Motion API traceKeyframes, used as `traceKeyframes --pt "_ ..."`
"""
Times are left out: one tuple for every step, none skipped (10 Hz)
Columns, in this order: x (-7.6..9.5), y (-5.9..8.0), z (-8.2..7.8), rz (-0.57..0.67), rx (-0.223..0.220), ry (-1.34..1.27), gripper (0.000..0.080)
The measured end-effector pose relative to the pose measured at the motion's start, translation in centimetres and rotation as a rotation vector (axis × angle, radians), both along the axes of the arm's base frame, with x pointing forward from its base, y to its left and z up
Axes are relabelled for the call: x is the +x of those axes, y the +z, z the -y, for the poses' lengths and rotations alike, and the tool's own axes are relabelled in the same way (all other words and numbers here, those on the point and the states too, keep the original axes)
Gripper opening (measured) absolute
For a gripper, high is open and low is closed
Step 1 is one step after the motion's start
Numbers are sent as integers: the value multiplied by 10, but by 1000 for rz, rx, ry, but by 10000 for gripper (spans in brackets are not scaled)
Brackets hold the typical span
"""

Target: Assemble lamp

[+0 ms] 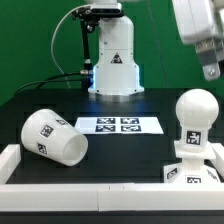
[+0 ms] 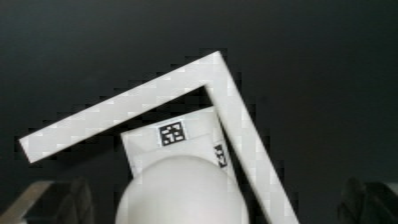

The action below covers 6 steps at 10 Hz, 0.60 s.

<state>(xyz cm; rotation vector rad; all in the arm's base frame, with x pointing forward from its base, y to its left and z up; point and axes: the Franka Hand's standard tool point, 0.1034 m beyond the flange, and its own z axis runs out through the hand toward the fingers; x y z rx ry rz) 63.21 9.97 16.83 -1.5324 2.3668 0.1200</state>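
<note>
Fingers (image 2: 54,200) showing only as dark blurred tips in wrist view; gripper (image 1: 208,68) hanging at exterior view's upper right, gripping nothing, jaws wide open. Nearest, bulb (image 1: 194,110) sitting upright on base (image 1: 191,168) by white frame (image 2: 134,105) corner. Shade (image 1: 52,135) lying tipped on exterior view's left. Marker board (image 1: 119,125) lying farther back, mid-table.

One shade (image 1: 55,136), one bulb (image 1: 196,107) on one base (image 1: 192,165), and one marker board (image 1: 120,124) with four tags beside the shade.
</note>
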Motion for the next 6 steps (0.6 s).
traceKeyframes --pt "0 1 0 2 0 0 698" --pt "0 0 0 1 0 0 698" --pt "0 0 0 0 -1 1 698" --pt "-2 0 5 17 -17 80 698" --pt "-7 2 17 32 -31 167 698" --pt "-13 5 30 47 -48 293 698"
